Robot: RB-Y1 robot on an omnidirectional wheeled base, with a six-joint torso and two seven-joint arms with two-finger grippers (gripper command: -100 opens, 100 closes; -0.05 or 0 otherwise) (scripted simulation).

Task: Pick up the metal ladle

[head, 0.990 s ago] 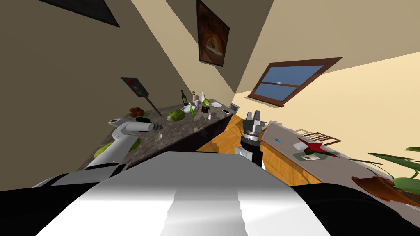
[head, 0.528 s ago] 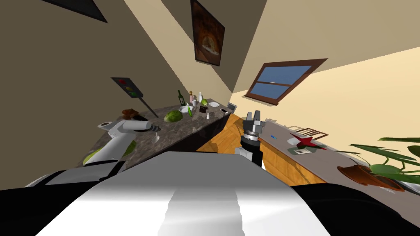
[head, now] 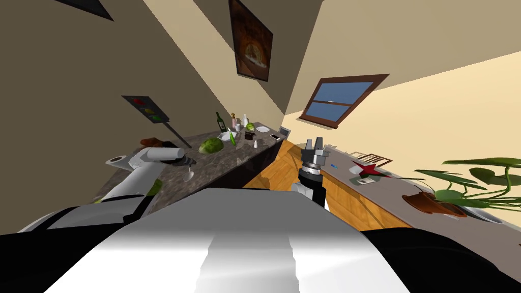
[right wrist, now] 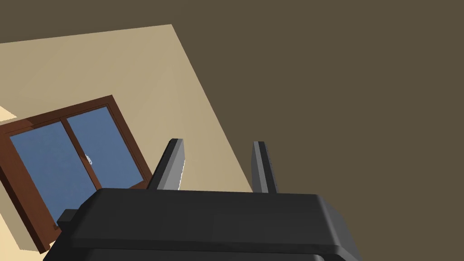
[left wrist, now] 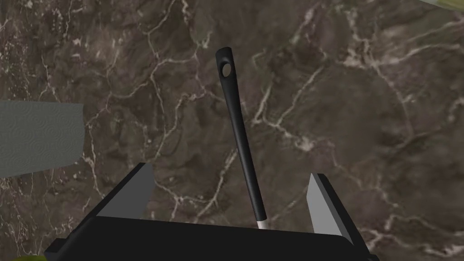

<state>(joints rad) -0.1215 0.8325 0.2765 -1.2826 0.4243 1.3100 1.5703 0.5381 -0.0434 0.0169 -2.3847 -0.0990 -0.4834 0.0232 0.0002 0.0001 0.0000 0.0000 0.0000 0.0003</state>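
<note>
In the head view the left gripper [head: 189, 162] hangs low over the near part of the dark marble counter [head: 231, 160] on the left. A small pale shape just beneath it is probably the bowl end of the ladle [head: 188, 175], while a green cabbage [head: 210, 146] and a bottle [head: 220, 122] sit farther along the same top. The right gripper [head: 312, 144] is raised in the middle of the scene, above the wooden floor between the two counters, well apart from the work. In the left wrist view the fingers of the left gripper [left wrist: 230, 171] stand wide apart, and the ladle [left wrist: 238, 131] shows its thin dark handle running away between them over the veined counter [left wrist: 362, 113]. The handle sits a little closer to one finger than the other, and nothing is gripped yet. In the right wrist view the right gripper [right wrist: 219, 165] has a clear gap between its fingers and nothing in it. The step in hand looks like lining up for the grasp. Next the left hand should ease down, centre on the handle and close squarely across it, since so slim a rod could slip.
</note>
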